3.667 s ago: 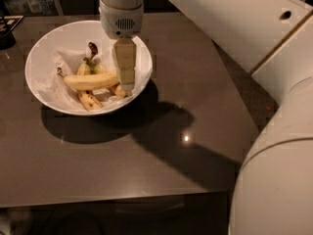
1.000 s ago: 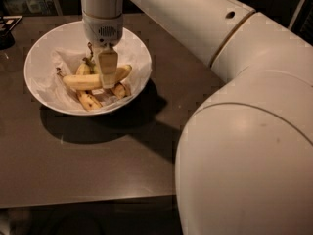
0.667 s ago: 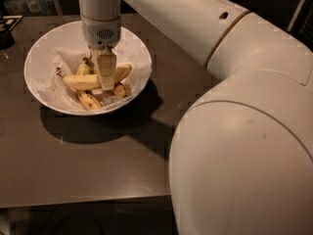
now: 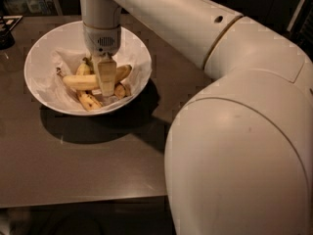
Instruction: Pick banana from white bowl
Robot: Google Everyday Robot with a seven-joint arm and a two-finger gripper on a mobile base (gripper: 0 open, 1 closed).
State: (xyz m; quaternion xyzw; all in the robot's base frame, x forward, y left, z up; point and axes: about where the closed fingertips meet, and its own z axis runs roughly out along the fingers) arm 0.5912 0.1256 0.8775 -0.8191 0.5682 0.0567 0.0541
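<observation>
1. Jaws first: they point straight down into the white bowl [image 4: 139, 53]. Only the broad near one faces me, and I cannot tell whether they are spread or pinching anything.
2. The gripper [image 4: 106, 86] hangs over the middle of the bowl with its tip down among the fruit, below a grey vented wrist collar [image 4: 101, 42].
3. The banana [image 4: 78, 82] lies on its side in the bowl, long and pale yellow, running left to right. The near jaw crosses in front of its middle.
4. Another stretch of yellow peel [image 4: 122, 73] shows just right of that jaw; it belongs to the same fruit.
5. Smaller brown-spotted bananas [image 4: 89, 101] lie toward the near side of the bowl, touching the long one, and one more [image 4: 83, 67] pokes up behind it.
6. Crumpled white paper [image 4: 56, 62] lines the bowl under the fruit.
7. The bowl stands on a dark brown surface [image 4: 98, 160], toward its far left part, with its shadow falling on the near side.
8. The white arm [image 4: 195, 18] sweeps in from the right above the bowl's far rim, and its bulky rounded part fills the lower right of what I see.
9. A dark object [image 4: 5, 35] sits at the far left edge of the surface, cut off from sight.
</observation>
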